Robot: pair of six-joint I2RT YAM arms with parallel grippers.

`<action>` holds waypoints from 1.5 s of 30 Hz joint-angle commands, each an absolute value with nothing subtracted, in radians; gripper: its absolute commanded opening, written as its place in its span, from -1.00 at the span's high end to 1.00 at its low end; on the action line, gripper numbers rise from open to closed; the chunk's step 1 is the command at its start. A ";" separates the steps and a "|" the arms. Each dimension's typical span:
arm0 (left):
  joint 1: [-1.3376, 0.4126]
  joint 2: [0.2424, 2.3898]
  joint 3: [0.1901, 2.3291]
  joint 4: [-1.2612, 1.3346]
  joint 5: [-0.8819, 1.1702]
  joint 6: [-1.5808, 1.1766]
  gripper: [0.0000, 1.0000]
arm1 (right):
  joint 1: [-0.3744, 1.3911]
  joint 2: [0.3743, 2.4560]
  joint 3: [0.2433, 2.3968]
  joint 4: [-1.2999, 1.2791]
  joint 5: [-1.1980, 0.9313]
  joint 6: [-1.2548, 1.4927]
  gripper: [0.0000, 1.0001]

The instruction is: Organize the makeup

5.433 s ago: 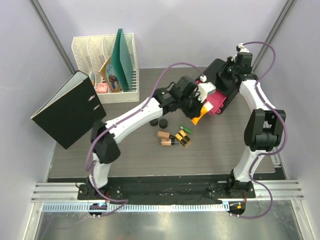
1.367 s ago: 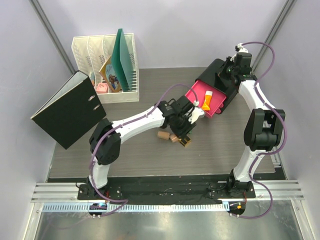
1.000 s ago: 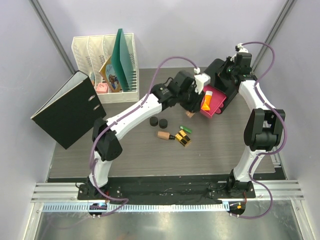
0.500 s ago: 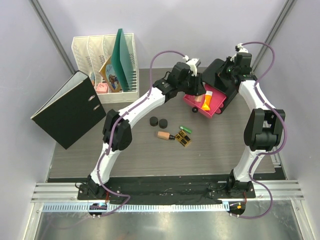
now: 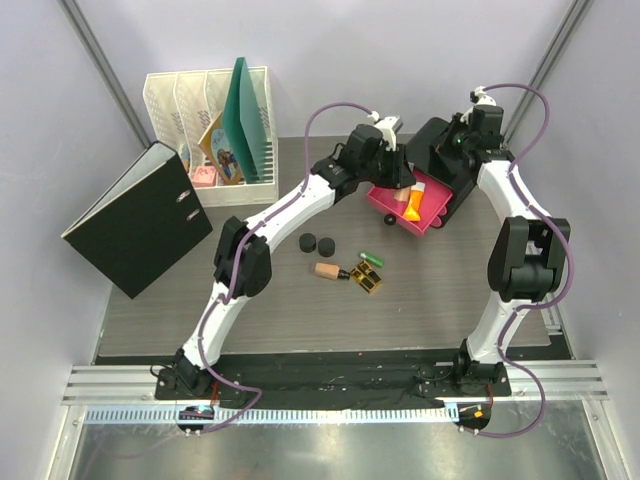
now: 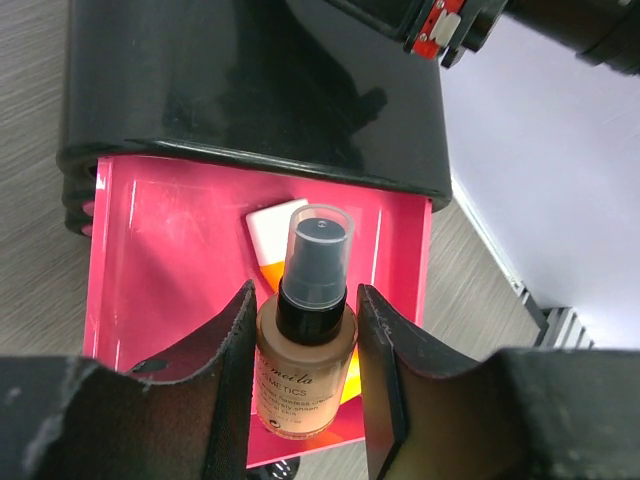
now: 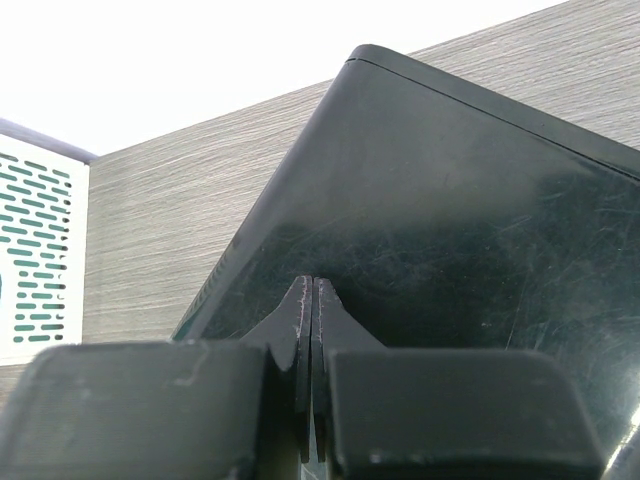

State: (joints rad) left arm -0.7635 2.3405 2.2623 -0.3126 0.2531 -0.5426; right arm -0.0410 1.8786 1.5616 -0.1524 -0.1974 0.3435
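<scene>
Seen from above, a black binder (image 5: 135, 222) leans at the far left, beside a white file rack (image 5: 205, 135) that holds a green folder (image 5: 243, 120). On the grey wood table (image 5: 260, 310), near the middle, two black round jars (image 5: 316, 243) sit side by side, touching. Just in front of them a peach bottle (image 5: 327, 270) with a black cap lies on its side. To its right are the gold-and-black cases (image 5: 366, 279), with a small green tube (image 5: 372, 258) lying just behind them.

Further right, the left gripper (image 6: 305, 300) reaches over an open pink drawer (image 6: 170, 260). Its fingers (image 6: 232, 370) are partly closed around a tan foundation bottle (image 6: 305, 375) with a black pump and a clear cap, pressing its two sides. The bottle hangs over the drawer; whether it touches the drawer floor cannot be told. Under it, an orange tube (image 6: 268, 278) with a white cap lies inside the drawer.

The drawer slides out from a glossy black box (image 5: 445, 150) at the back right of the table. The right gripper (image 7: 308, 330) sits at the top of this box, with its jaws pressed fully together and nothing between them.
</scene>
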 commanded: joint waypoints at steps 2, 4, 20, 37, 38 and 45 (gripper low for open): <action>-0.769 2.333 2.298 -0.281 0.244 -0.503 0.08 | -0.031 2.006 1.466 -0.520 -0.173 0.304 0.98; -0.770 2.338 2.298 -0.279 0.239 -0.499 -0.04 | -0.031 2.006 1.466 -0.520 -0.172 0.302 0.98; -0.765 2.159 2.240 -0.354 0.151 -0.243 -0.37 | -0.031 2.006 1.465 -0.520 -0.167 0.301 0.98; -0.779 1.664 1.309 -0.494 0.184 0.308 -0.71 | -0.031 2.003 1.462 -0.523 -0.164 0.301 0.98; -0.785 1.664 1.290 -0.498 0.192 0.311 -0.72 | -0.031 2.005 1.462 -0.523 -0.161 0.301 0.98; -0.815 1.741 1.241 -0.485 0.207 0.293 -0.64 | -0.031 2.010 1.462 -0.525 -0.175 0.301 0.98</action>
